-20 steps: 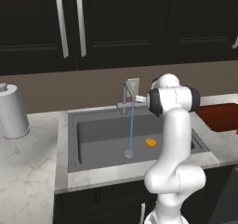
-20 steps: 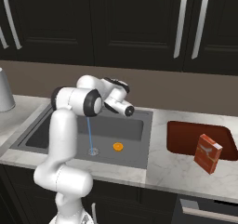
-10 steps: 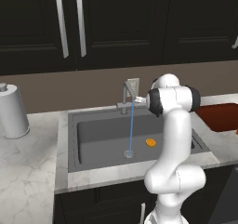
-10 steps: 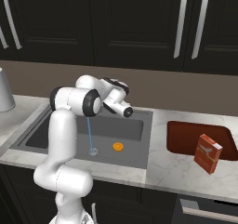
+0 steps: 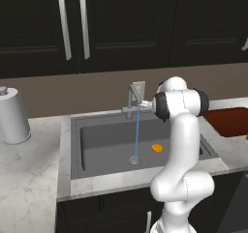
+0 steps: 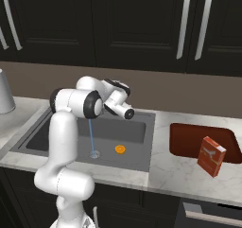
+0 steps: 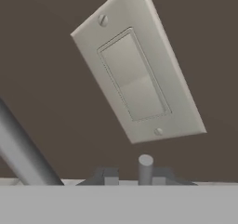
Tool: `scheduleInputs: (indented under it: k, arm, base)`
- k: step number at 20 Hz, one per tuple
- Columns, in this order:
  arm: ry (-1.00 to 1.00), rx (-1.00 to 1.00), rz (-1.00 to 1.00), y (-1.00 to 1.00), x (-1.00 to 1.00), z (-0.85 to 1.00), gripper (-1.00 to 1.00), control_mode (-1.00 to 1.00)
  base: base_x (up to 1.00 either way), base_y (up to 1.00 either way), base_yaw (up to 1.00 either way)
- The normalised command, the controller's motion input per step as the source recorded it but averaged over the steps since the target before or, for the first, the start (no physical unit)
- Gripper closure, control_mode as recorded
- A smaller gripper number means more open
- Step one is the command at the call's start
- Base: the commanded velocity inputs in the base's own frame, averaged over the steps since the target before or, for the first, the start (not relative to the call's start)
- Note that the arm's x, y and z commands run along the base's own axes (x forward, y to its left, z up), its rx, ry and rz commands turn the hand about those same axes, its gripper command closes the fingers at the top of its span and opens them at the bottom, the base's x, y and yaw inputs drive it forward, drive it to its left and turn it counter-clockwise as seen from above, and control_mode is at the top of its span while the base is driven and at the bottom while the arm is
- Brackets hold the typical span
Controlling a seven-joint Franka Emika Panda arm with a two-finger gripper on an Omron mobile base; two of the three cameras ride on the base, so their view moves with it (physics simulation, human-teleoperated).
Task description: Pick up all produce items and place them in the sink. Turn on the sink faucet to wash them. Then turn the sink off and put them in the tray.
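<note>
Dark cabinet doors with long metal handles fill the upper part of both base views, above a brown backsplash and a pale marble counter (image 5: 29, 164). At centre frame the sink (image 5: 97, 145) holds a small orange produce item (image 5: 156, 148) right of the drain (image 5: 134, 159), apart from it. A thin blue stream of water (image 5: 137, 130) falls from the faucet (image 5: 131, 101) onto the drain. The gripper (image 7: 129, 175) sits up by the faucet near the white wall plate (image 7: 137, 69); whether its tips are spread or pressed together, I cannot tell. At the right of the right base view lies the dark red tray (image 6: 189, 142), a red box (image 6: 211, 156) leaning at its near edge. A paper towel roll (image 5: 13, 116) stands at far left
</note>
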Motion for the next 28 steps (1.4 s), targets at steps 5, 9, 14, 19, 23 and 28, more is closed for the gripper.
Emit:
scheduleInputs:
  k: [5,9,14,19,23,28]
  arm:
    - [0.01,0.00,0.01,0.25,0.00,0.12,1.00,-1.00]
    - [0.01,0.00,0.02,0.25,0.00,0.12,1.00,-1.00]
    - [0.02,0.00,0.03,0.29,0.00,0.17,1.00,-1.00]
    - [0.01,0.00,0.05,0.40,0.00,0.25,1.00,-1.00]
    - [0.01,0.00,0.06,0.41,0.00,0.22,1.00,-1.00]
    - [0.00,0.00,0.06,0.48,0.00,0.20,1.00,-1.00]
  base:
    - [0.00,0.00,0.00]
    - [0.00,0.00,0.00]
    - [0.00,0.00,0.00]
    - [0.00,0.00,0.00]
    - [0.00,0.00,0.00]
    - [0.00,0.00,0.00]
